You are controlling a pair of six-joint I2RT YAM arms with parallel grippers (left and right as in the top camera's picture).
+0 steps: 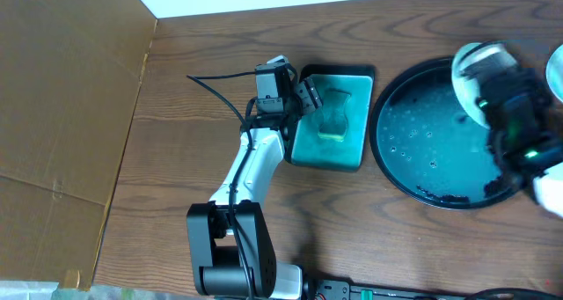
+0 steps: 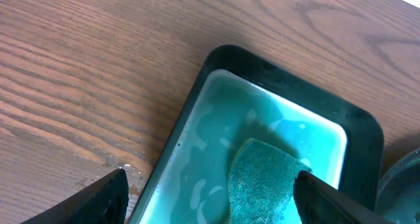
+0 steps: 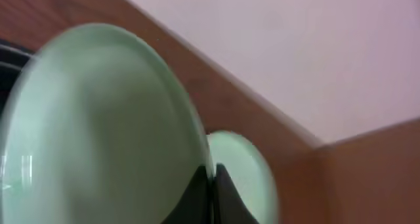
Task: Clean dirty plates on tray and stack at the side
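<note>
My right gripper (image 3: 212, 184) is shut on the rim of a pale mint plate (image 3: 98, 125) and holds it tilted. In the overhead view this plate (image 1: 479, 64) is above the far right part of the black tray (image 1: 420, 137), with the right gripper (image 1: 490, 93) at its near edge. A second mint plate (image 3: 246, 175) lies to the right of it on the wood and shows at the right edge of the overhead view (image 1: 556, 73). The third plate is not in view. My left gripper (image 2: 210, 204) is open over the sponge (image 2: 262, 184).
A rectangular teal dish (image 1: 303, 146) with a dark rim holds the sponge (image 1: 334, 124) and liquid, just left of the tray. A cardboard sheet (image 1: 62, 98) covers the left of the table. The left arm's base (image 1: 230, 256) stands at the front edge.
</note>
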